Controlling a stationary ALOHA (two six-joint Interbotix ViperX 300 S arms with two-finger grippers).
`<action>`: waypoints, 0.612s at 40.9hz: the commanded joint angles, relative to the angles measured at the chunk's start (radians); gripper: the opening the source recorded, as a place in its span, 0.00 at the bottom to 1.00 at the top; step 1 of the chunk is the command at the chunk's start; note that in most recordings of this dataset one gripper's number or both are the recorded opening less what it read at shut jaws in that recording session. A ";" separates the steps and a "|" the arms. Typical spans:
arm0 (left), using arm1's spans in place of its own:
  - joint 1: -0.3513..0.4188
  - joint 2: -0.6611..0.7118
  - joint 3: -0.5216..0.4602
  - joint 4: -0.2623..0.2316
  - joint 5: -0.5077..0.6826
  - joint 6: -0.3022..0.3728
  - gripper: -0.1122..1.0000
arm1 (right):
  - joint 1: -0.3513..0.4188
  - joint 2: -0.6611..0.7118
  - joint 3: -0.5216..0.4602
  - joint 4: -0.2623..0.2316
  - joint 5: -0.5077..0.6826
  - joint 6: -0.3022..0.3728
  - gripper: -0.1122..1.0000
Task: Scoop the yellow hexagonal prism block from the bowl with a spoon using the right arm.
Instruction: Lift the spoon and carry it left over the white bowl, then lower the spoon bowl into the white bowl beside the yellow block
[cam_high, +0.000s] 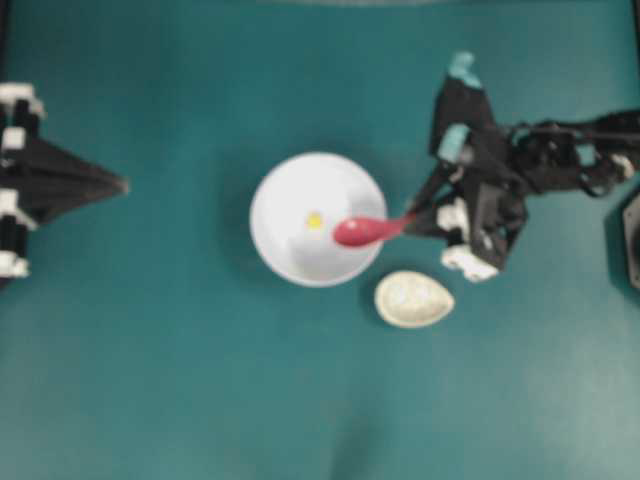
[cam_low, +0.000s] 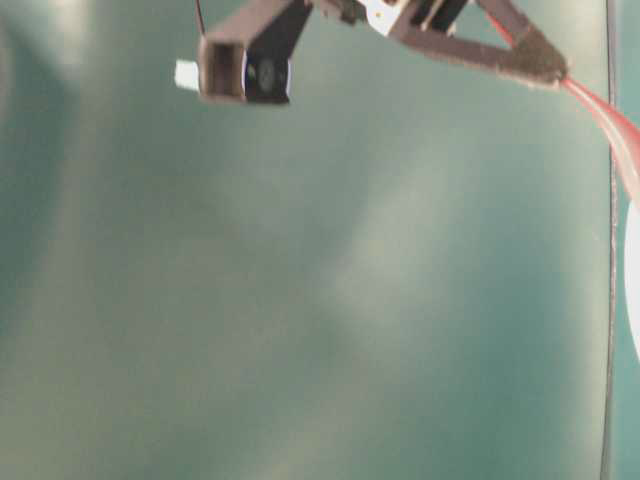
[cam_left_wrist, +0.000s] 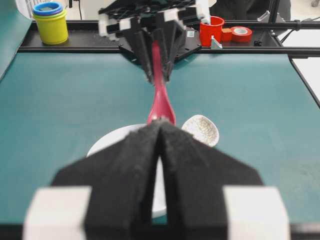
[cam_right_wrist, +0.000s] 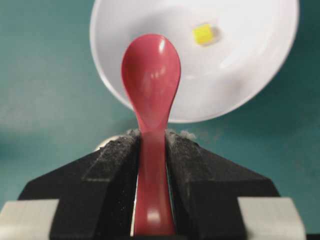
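Inside the white bowl (cam_high: 300, 262) the yellow hexagonal prism block (cam_high: 314, 220) looks tiny, light and rollable; the right gripper (cam_right_wrist: 152, 150) clamps the stiff, glossy spoon (cam_right_wrist: 151, 80) by its handle, left gripper (cam_left_wrist: 160, 150) closed empty.

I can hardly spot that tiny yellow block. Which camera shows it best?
The right wrist view: the yellow block is large and sharp in the white bowl, beyond the spoon. The overhead view shows only a small dot. The other two views don't show it.

Block (cam_high: 314, 220) in bowl (cam_high: 290, 180) (spoon (cam_high: 362, 231) above)
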 joint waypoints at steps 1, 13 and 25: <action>0.002 0.009 -0.023 0.003 -0.005 0.003 0.09 | -0.017 0.031 -0.067 -0.018 0.041 0.003 0.31; 0.002 0.009 -0.023 0.005 -0.005 0.003 0.09 | -0.026 0.143 -0.190 -0.106 0.140 0.009 0.31; 0.002 0.008 -0.023 0.005 -0.005 0.003 0.09 | -0.026 0.192 -0.204 -0.176 0.155 0.091 0.31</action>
